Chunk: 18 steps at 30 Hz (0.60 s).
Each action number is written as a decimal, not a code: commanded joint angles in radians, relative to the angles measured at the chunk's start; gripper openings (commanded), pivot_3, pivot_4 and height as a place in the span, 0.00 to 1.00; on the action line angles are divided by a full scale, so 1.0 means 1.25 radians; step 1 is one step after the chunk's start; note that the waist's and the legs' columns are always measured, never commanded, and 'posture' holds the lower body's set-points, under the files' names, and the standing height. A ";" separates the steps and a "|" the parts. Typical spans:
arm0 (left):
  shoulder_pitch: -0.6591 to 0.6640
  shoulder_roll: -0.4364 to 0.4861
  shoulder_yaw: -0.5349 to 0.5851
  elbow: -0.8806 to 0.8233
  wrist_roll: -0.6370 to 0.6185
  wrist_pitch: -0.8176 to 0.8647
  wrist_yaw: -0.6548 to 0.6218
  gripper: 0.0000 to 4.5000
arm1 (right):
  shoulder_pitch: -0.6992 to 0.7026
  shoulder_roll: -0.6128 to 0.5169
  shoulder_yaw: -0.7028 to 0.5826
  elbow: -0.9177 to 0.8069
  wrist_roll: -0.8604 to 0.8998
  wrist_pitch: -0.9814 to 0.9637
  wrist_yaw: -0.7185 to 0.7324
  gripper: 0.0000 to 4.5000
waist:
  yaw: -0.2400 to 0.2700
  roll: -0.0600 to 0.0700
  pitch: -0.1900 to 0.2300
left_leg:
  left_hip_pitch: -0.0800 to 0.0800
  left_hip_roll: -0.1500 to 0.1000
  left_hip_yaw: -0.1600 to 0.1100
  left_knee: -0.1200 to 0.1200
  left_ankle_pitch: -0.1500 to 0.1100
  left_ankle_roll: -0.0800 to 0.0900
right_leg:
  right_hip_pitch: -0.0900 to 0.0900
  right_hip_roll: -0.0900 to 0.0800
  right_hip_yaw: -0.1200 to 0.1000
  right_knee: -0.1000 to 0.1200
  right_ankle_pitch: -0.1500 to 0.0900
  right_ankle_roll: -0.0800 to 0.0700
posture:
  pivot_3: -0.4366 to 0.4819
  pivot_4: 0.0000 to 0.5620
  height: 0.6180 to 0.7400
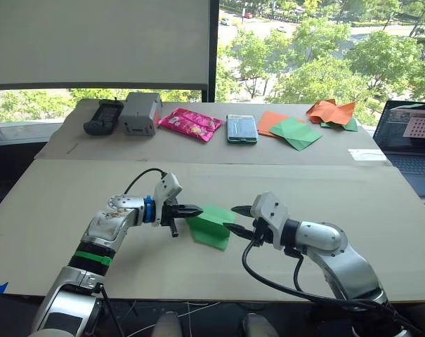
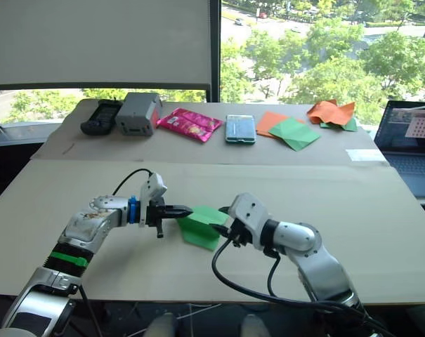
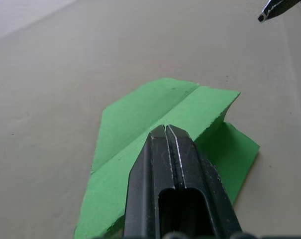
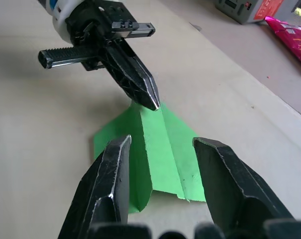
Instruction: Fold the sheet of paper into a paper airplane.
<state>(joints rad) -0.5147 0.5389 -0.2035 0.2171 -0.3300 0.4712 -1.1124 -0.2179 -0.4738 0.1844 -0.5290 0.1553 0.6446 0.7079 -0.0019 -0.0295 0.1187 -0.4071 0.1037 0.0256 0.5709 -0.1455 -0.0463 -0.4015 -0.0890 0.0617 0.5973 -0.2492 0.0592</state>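
Note:
The bright green sheet of paper (image 1: 212, 225) lies on the tan table (image 1: 72, 196) near its front, folded into a layered wedge with a raised centre crease (image 3: 155, 114) and angled flaps. My left gripper (image 1: 198, 210) is shut, and its tips rest on the crease at the paper's left edge (image 4: 152, 102). Just right of the paper my right gripper (image 1: 237, 219) is open. Its two fingers (image 4: 115, 169) straddle the near end of the fold without touching it.
Along the table's back stand a black device (image 1: 103, 116), a grey box (image 1: 142, 112), a pink packet (image 1: 191, 124), a teal packet (image 1: 241, 128), flat orange and dull green papers (image 1: 289, 130) and an orange-and-green heap (image 1: 333, 112). A laptop (image 1: 412, 140) sits at the right edge.

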 commanded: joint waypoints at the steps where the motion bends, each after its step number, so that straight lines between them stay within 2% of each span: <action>1: 0.024 0.016 0.008 -0.046 0.008 -0.012 -0.007 0.00 | -0.016 0.007 -0.037 -0.026 0.033 0.041 -0.028 0.50 | 0.000 0.000 0.000 | 0.000 0.000 0.000 0.000 0.000 0.000 | 0.000 0.000 0.000 0.000 0.000 0.000 | 0.48 0.27 0.84; 8: 0.085 0.025 0.016 -0.096 0.012 0.001 0.014 0.00 | -0.036 0.024 -0.042 0.001 0.077 0.144 -0.064 0.50 | 0.001 0.001 -0.001 | 0.000 0.000 0.000 0.000 0.000 0.000 | 0.000 0.000 0.000 0.000 0.000 0.000 | 0.48 0.27 0.84; 18: 0.122 0.027 0.034 -0.164 -0.004 0.037 0.044 0.00 | -0.056 0.110 -0.101 0.051 0.185 0.399 -0.137 0.50 | 0.000 0.002 -0.001 | -0.001 0.000 0.000 0.000 0.000 0.000 | 0.000 0.000 0.000 0.000 0.000 0.000 | 0.48 0.27 0.84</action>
<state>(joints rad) -0.3617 0.5646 -0.1863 0.0511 -0.3179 0.5080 -1.0643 -0.2755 -0.3365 0.0930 -0.4471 0.3468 1.0996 0.5440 -0.0019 -0.0273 0.1178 -0.4084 0.1037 0.0255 0.5712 -0.1454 -0.0462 -0.4019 -0.0892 0.0619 0.5979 -0.2490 0.0590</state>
